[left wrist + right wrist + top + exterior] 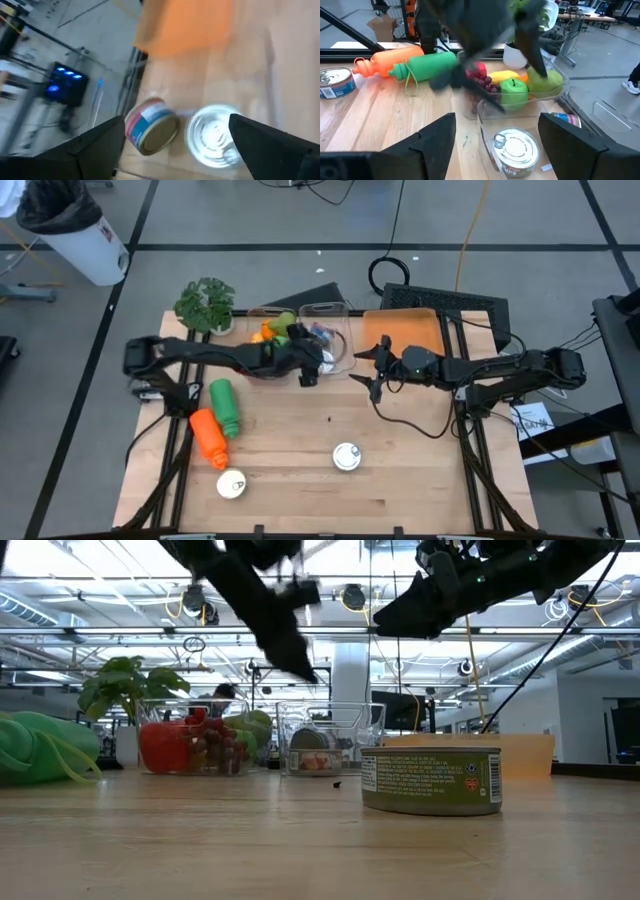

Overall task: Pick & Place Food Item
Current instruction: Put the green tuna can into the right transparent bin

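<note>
— Nearest is that green-labelled tin can (431,780) on the near table; and the grippers?

— Left gripper (308,370) hangs over the clear plastic bins (335,345) at the far edge, fingers spread, holding nothing; right gripper (377,367) just right of them, likewise open and empty; silver-topped can (516,150) sits inside.

Robotics lab or workshop | grey floor (300,220) marked with dark tape lines around wooden table (300,450) | cables (395,270) trailing behind table | ceiling trusses (100,632) above table
</note>
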Robot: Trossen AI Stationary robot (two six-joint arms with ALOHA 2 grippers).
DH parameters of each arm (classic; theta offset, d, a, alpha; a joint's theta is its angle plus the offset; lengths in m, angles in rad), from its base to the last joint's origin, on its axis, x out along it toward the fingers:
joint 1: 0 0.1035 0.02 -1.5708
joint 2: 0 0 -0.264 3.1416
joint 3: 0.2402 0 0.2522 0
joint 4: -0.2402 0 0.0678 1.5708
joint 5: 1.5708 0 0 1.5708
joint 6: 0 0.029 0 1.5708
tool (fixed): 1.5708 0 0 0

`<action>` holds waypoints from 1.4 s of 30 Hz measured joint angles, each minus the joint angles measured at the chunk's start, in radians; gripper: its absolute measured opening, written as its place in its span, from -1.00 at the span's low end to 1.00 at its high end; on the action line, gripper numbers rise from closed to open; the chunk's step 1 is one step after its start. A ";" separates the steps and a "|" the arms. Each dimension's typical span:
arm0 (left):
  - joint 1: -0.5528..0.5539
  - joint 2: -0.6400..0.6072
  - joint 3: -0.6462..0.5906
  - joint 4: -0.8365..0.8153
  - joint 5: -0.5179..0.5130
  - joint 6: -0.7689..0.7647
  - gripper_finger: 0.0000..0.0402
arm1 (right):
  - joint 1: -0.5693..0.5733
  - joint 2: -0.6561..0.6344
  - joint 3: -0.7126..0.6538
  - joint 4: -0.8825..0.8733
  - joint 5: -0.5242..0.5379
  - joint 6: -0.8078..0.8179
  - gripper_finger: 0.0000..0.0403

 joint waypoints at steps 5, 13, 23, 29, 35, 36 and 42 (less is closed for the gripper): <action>0.040 -0.195 -0.021 -0.062 0.316 -0.106 0.80 | 0.000 -0.007 0.000 -0.007 -0.008 0.005 0.33; 0.081 -0.563 -0.368 0.164 0.581 -0.257 0.85 | 0.033 -0.035 0.000 -0.019 -0.033 0.005 0.33; -0.012 -0.922 -0.693 0.349 0.577 -0.406 0.82 | 0.197 0.005 0.000 -0.046 -0.046 0.097 0.33; -0.053 -1.031 -0.749 0.359 0.576 -0.355 0.80 | 0.388 0.124 0.000 -0.070 0.105 0.229 0.33; -0.056 -1.034 -0.755 0.367 0.576 -0.355 0.86 | 0.469 0.283 0.008 -0.075 0.124 0.357 0.33; -0.056 -1.034 -0.755 0.365 0.576 -0.367 0.87 | 0.468 0.306 0.010 -0.072 0.126 0.380 0.33; -0.056 -1.033 -0.755 0.367 0.576 -0.395 0.87 | 0.460 0.410 0.019 -0.071 0.124 0.435 0.33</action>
